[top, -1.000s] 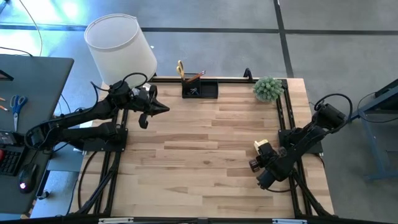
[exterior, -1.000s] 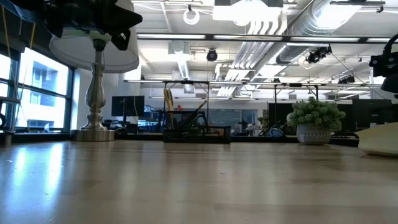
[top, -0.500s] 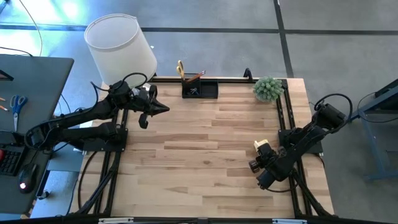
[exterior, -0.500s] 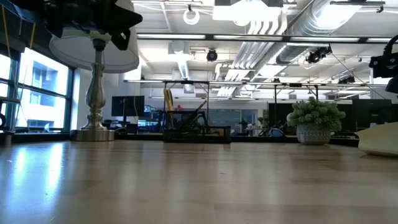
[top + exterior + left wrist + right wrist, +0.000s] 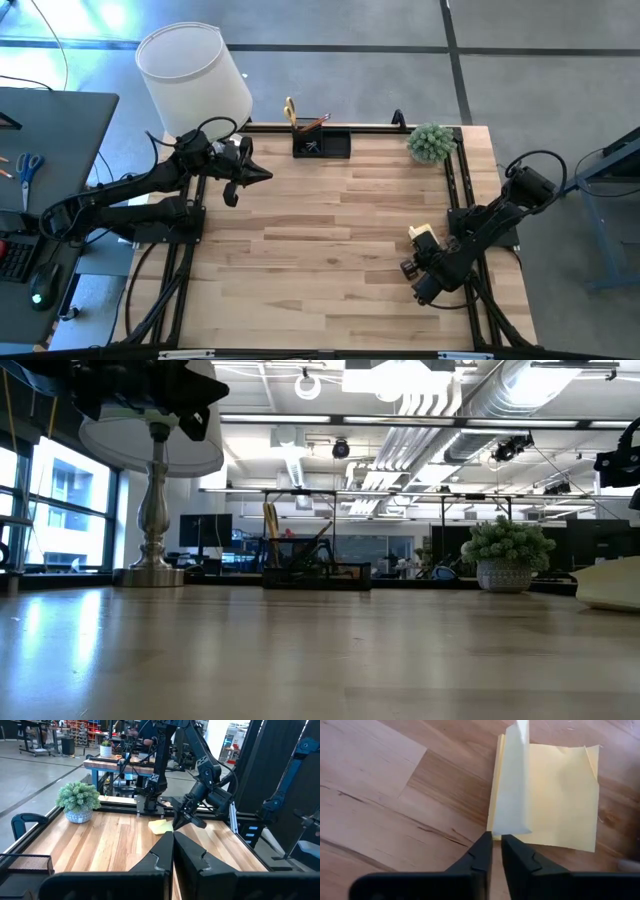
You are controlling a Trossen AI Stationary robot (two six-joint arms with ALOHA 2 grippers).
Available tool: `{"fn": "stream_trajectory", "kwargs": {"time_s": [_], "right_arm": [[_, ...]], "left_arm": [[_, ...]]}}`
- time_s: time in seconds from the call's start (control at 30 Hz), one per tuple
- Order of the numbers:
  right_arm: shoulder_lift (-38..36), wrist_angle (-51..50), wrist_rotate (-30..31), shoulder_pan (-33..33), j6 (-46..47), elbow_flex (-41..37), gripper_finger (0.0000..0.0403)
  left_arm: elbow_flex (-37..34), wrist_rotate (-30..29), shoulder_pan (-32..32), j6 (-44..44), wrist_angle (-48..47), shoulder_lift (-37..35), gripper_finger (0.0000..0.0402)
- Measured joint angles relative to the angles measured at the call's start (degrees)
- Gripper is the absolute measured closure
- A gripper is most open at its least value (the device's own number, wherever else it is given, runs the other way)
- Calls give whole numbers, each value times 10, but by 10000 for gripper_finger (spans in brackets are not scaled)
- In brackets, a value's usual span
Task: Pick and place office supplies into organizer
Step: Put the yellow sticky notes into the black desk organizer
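Note:
The yellow sticky-note pad (image 5: 560, 795) lies flat near the table's right edge (image 5: 419, 233), with its top sheet (image 5: 512, 785) curled upright. My right gripper (image 5: 496, 841) is shut and points down at the pad's edge, just below that curled sheet. The black organizer (image 5: 322, 145) stands at the far edge; pencils and a pale scissors handle stick out of its cup and small pale pieces lie in its tray. My left gripper (image 5: 265, 175) is shut, holds nothing, and hangs in the air near the far left corner, left of the organizer. My right gripper comes at the pad from above, its fingertips (image 5: 487, 840) at the pad's edge (image 5: 492, 827) under the curled sheet. I cannot tell whether they touch the pad or the sheet.
A white-shaded lamp (image 5: 195, 70) stands at the far left corner and a small potted plant (image 5: 432, 142) at the far right corner. Black frame rails run along both sides. The middle of the wooden table (image 5: 320, 250) is bare. Blue-handled scissors (image 5: 30, 165) lie on a side desk.

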Motion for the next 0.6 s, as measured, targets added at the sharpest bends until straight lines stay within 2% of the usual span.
{"fn": "stream_trajectory", "kwargs": {"time_s": [0.17,0.6], "right_arm": [[-1,2,-18,-11,-31,5,400],[-1,-43,20,-91,-165,78,402]], "left_arm": [[0,-9,0,0,-1,0,401],[0,-16,0,0,-1,0,401]]}}
